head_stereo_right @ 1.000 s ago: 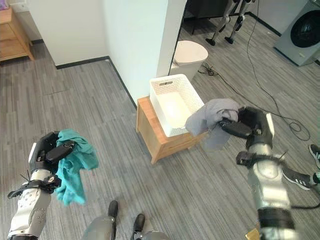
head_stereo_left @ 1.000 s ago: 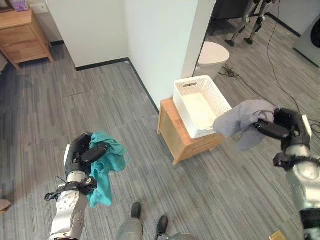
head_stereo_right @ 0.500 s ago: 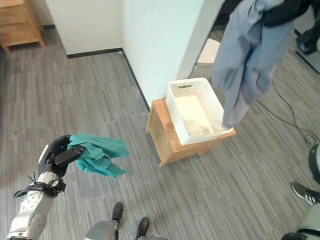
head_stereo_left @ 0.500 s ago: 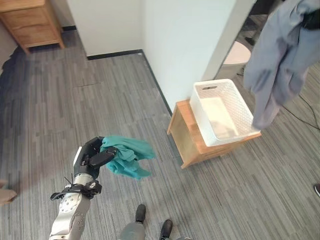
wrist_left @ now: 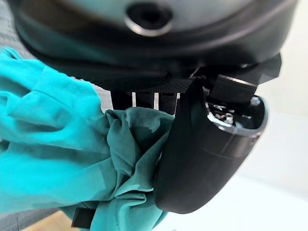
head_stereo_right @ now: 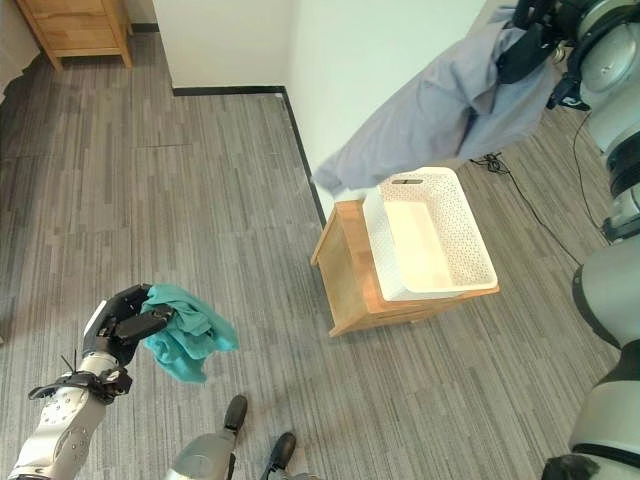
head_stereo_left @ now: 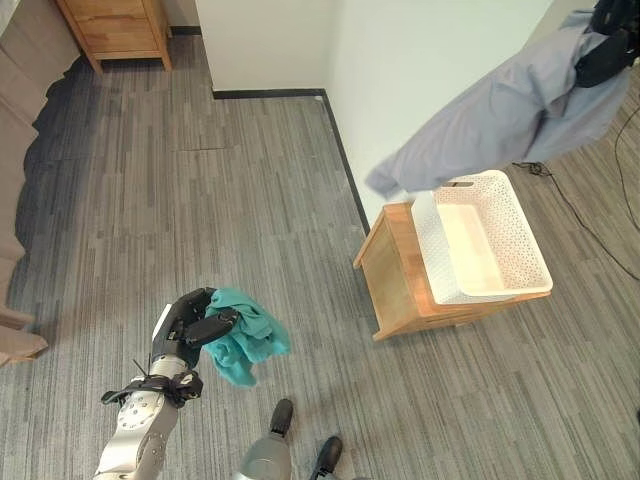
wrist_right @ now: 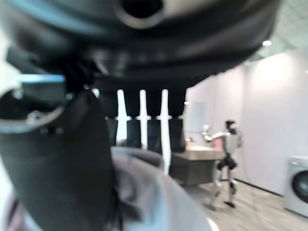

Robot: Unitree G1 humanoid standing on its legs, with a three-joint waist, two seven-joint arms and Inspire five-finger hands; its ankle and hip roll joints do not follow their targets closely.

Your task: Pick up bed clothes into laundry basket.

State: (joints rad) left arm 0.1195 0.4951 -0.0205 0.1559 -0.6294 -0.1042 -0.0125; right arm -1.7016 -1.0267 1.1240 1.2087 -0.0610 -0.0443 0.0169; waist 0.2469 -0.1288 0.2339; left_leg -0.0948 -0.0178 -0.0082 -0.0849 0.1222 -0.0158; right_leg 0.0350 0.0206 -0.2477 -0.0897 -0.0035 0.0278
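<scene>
Robot test lab dressed as a home: grey plank floor [head_stereo_left: 200,200], wooden nightstand [head_stereo_left: 115,28], washing machine [wrist_right: 296,185], another humanoid robot [wrist_right: 226,161].

Grey wood-grain plank floor [head_stereo_left: 200,200] throughout. Low wooden stand [head_stereo_left: 395,275] set on floor against white wall corner; white perforated laundry basket [head_stereo_left: 520,245] resting on top, overhanging its edge. Wooden cabinet [head_stereo_left: 115,25] standing on floor at far left, well apart.

Two garments: teal [head_stereo_left: 240,338], grey [head_stereo_left: 500,120]; one basket [head_stereo_left: 520,255].
</scene>
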